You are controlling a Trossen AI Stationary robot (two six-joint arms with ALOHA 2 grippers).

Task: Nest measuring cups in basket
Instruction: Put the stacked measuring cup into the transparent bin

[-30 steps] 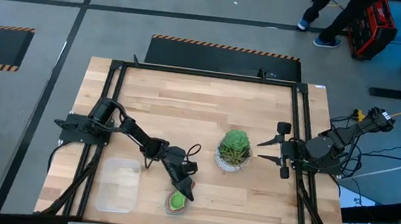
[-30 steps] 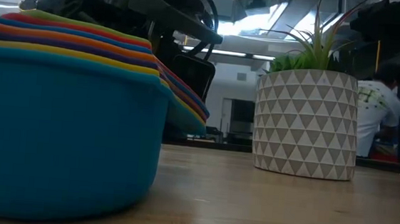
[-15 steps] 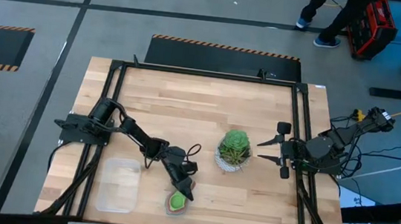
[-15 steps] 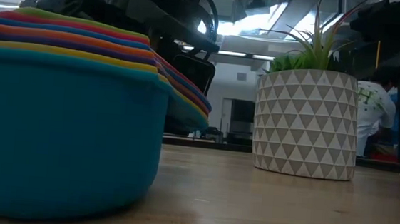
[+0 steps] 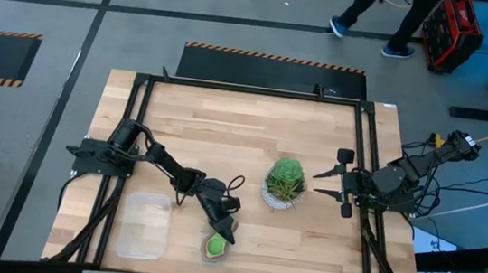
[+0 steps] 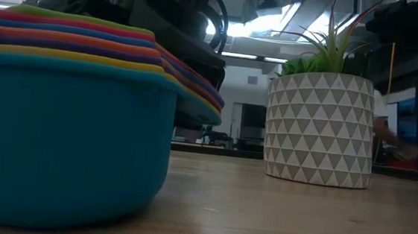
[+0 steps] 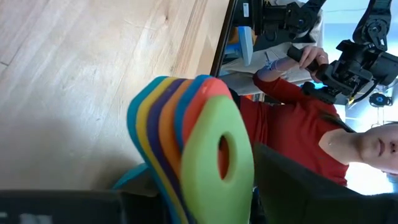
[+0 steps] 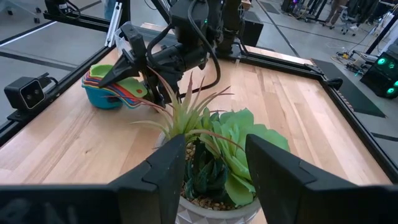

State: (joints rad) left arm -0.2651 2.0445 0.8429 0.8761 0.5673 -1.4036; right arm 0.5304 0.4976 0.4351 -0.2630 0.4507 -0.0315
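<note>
A wooden table [image 5: 227,126] holds a nested stack of measuring cups [image 5: 214,244] near its front edge, with the clear basket [image 5: 144,226] empty just beside them on the left arm's side. The cups sit one inside another, teal outermost and green on top, their flat handles fanned together [image 7: 199,149] in rainbow layers.

The left gripper [image 5: 227,230] is down at those handles, its dark fingers on either side of the fan; whether they have pinched it yet I cannot tell. The right gripper [image 5: 340,189] waits well apart, beyond the potted plant [image 5: 284,183], fingers parted and holding nothing.

The cups look like light, stiff, smooth plastic. Lifted by the handles alone, the stack would probably hang tilted and the outer cups might slip off. A firm pinch across all the handles close to the bowls seems the surest hold. The basket looks light too and may slide if bumped.
</note>
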